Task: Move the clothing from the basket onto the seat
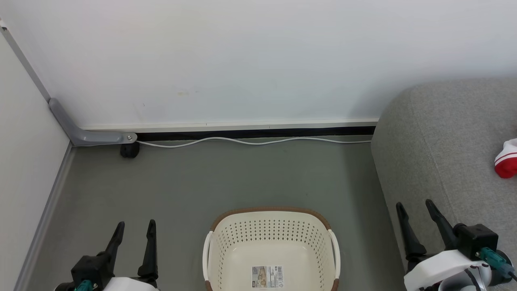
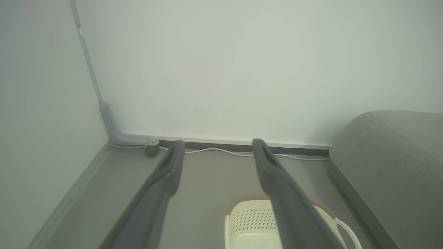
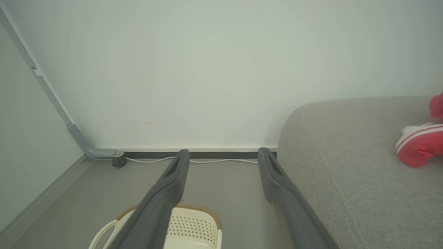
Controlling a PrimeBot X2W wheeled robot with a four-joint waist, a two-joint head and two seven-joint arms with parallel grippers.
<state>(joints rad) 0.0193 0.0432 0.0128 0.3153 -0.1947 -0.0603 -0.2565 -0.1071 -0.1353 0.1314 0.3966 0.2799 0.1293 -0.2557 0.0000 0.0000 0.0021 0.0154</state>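
The cream basket with a brown rim stands on the floor at the bottom centre, and its inside shows only a barcode sticker. Red and white clothing lies on the grey seat at the right edge. My left gripper is open to the left of the basket, holding nothing. My right gripper is open to the basket's right, in front of the seat's near end. The left wrist view shows the basket and seat; the right wrist view shows the basket, seat and clothing.
A white wall runs along the back with a white cable lying at its foot. A grey bracket and a small black wheel sit in the left corner. Grey floor lies between the basket and the wall.
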